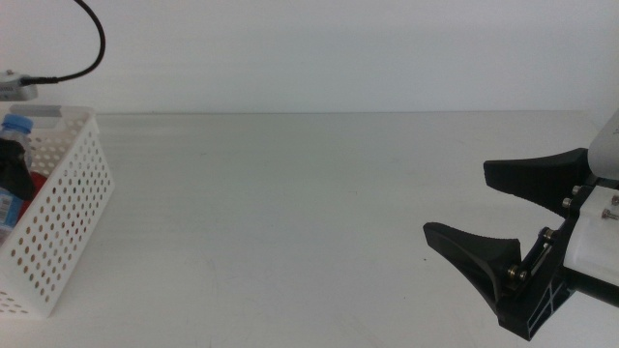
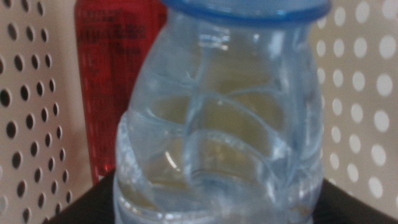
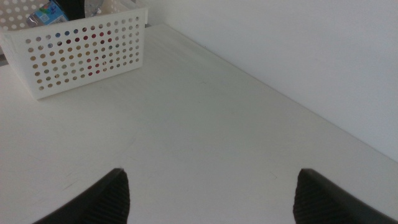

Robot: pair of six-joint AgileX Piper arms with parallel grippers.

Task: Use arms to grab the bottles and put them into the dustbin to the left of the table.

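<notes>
Clear ribbed water bottle (image 2: 221, 118) with blue cap inside the white perforated dustbin (image 1: 63, 217), being released by the left gripper (image 1: 12, 169), red can (image 2: 109, 81) just behind it, right gripper (image 1: 503, 217) well away from the dustbin, fingers apart

The right tool (image 3: 211, 193) hangs over the bare white desk (image 3: 205, 124), its two dark jaws spread wide apart with nothing between them. At the desk's far end stands the white perforated dustbin (image 3: 87, 53); a blue-labelled item (image 3: 51, 14) shows above its rim, colours glimpsed through the holes.
</notes>
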